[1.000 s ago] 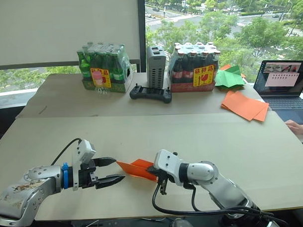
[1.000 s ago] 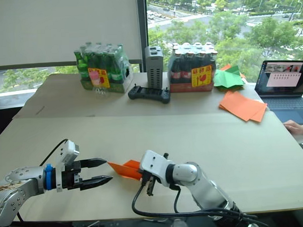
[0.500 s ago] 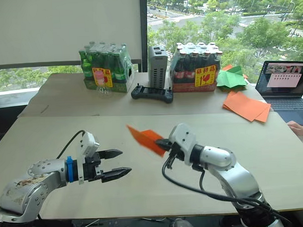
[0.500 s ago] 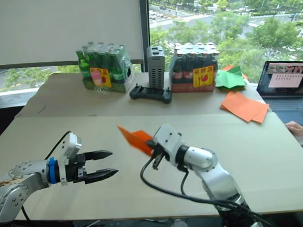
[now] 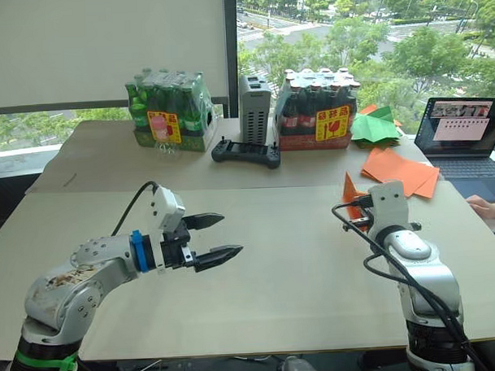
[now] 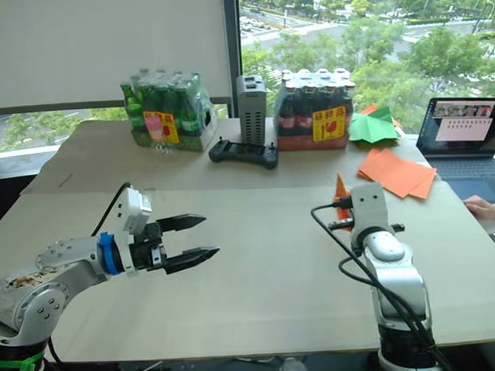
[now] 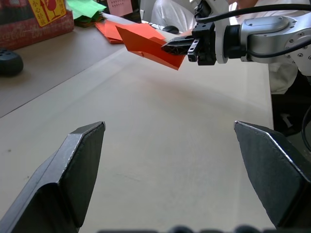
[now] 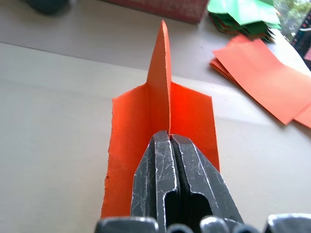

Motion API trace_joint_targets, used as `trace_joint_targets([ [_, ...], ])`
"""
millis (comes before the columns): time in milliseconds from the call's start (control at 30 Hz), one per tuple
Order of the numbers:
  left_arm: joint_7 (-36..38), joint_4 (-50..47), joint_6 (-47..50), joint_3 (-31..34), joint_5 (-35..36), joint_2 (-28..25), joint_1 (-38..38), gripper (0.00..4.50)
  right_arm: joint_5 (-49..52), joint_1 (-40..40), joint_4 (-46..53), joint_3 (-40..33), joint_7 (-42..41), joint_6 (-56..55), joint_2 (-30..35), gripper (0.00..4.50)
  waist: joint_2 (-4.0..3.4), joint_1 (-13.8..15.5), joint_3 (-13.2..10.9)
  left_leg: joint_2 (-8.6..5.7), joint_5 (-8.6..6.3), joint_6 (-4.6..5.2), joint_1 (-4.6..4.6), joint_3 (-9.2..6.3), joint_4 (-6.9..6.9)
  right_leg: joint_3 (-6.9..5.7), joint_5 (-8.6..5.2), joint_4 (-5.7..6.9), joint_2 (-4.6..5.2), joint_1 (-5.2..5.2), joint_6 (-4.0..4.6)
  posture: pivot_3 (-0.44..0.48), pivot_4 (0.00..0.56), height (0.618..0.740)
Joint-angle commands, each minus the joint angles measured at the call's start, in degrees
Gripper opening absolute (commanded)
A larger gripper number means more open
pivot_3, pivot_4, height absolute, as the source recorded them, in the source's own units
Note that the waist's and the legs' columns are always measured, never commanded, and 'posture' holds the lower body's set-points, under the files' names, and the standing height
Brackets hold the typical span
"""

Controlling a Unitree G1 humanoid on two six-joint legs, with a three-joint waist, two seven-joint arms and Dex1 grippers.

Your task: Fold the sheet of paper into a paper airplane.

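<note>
Currently, the tan surface (image 5: 257, 234) is seen as two joined tops, near one and far one. On the far top, a green bottle pack (image 5: 170, 111) and a dark bottle pack (image 5: 320, 110) are placed left and right of a grey box (image 5: 255, 109), with a black controller (image 5: 245, 152) just in front of the box. A laptop (image 5: 462, 145) is set at the far right edge, lid up, and a person's hand (image 5: 486, 207) is seen resting near it. A pile of orange sheets (image 5: 401, 169) is laid between the dark pack and the laptop; green paper shapes (image 5: 373, 126) are stacked just behind that pile.

The left gripper (image 5: 222, 237) is held above the near top, left of centre, fingers spread wide with nothing between them; both fingers (image 7: 77, 167) are seen apart in the left wrist view.

The right gripper (image 8: 171, 145) is raised on the right side of the near top, near the orange pile. Its fingers are clamped together on the paper airplane (image 8: 163, 126), gripped at the rear of the centre fold. The airplane is held off the surface: centre keel upright, nose pointed away from the gripper, two flat wings spread to either side. In the left wrist view the airplane is seen as a pointed orange wedge sticking out from the fingertips.
</note>
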State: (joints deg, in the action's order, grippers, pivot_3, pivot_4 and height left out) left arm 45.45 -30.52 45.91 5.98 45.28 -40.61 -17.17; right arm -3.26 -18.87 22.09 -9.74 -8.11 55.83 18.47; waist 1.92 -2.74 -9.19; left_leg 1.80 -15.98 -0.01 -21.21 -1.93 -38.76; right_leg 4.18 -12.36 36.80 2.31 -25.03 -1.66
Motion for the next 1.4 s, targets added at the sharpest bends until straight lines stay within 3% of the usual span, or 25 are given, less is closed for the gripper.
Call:
trace_joint_targets([
  [33, -0.2, -1.9, -0.5, -0.4, 0.7, 0.1, -0.5, 4.5, -0.3, 0.6, -0.7, 0.1, 0.6, -0.9, 0.5, 0.03, -0.01, -0.1, 0.0, 0.0, 0.0, 0.0, 0.01, 0.0, 0.0, 0.0, 0.0, 0.01, 0.0, 0.0, 0.0, 0.0, 0.15, 0.733],
  [233, 1.0, -1.6, -2.6, -2.6, -1.8, -0.2, 1.5, 4.5, 0.3, 1.3, -3.8, 0.1, 0.3, -2.6, 0.9, 0.03, -0.01, 0.0, 0.0, 0.0, 0.0, 0.0, 0.01, 0.02, 0.0, 0.02, 0.0, 0.0, -0.01, 0.0, -0.01, 0.0, 0.15, 0.733],
  [500, 1.4, -1.4, -3.4, -1.9, -2.3, -0.7, 2.8, 4.5, 3.1, -1.0, -0.5, -3.4, -0.4, -6.7, 0.9, 2.71, -0.04, 0.0, 0.0, -0.01, 0.0, 0.0, 0.0, 0.01, 0.0, 0.03, -0.01, -0.02, -0.01, 0.0, -0.02, 0.0, 0.15, 0.733],
  [667, -2.3, 0.7, -3.2, 2.3, -2.1, 0.5, 4.6, 4.5, 10.1, -3.0, 7.9, -1.6, -6.8, -13.2, 0.1, 4.42, -0.18, -0.3, -0.1, 0.03, 0.0, 0.0, 0.01, 0.0, 0.0, 0.02, -0.01, -0.01, -0.06, 0.0, -0.02, 0.0, 0.15, 0.733],
  [867, -9.6, 7.4, -13.0, 6.0, -11.2, 5.7, 8.0, 4.5, 19.4, 6.2, 13.4, 5.8, -18.7, -18.4, 0.4, 4.48, -0.18, 0.2, -0.1, 0.06, -0.02, 0.02, 0.04, -0.1, 0.02, -0.03, -0.02, -0.07, -0.09, 0.1, -0.03, 0.0, 0.15, 0.733],
  [1100, -9.2, 10.6, -18.6, 7.3, -14.6, 6.8, 11.3, 4.5, 13.0, 13.7, 5.2, 11.5, -20.7, -28.9, 4.7, 4.48, -0.19, 0.3, -0.1, -0.06, -0.01, 0.01, 0.01, -0.05, -0.08, -0.02, 0.01, -0.1, 0.06, 0.11, -0.07, 0.0, 0.15, 0.733],
  [1400, -8.8, 11.8, -19.3, 7.6, -14.8, 7.4, 11.2, 4.5, 13.6, 13.0, 1.8, 11.0, -19.9, -32.0, 4.0, 4.48, -0.19, 0.1, -0.1, -0.02, -0.01, 0.01, 0.05, -0.05, -0.06, -0.02, 0.01, -0.03, -0.01, 0.09, -0.06, 0.0, 0.15, 0.733],
])
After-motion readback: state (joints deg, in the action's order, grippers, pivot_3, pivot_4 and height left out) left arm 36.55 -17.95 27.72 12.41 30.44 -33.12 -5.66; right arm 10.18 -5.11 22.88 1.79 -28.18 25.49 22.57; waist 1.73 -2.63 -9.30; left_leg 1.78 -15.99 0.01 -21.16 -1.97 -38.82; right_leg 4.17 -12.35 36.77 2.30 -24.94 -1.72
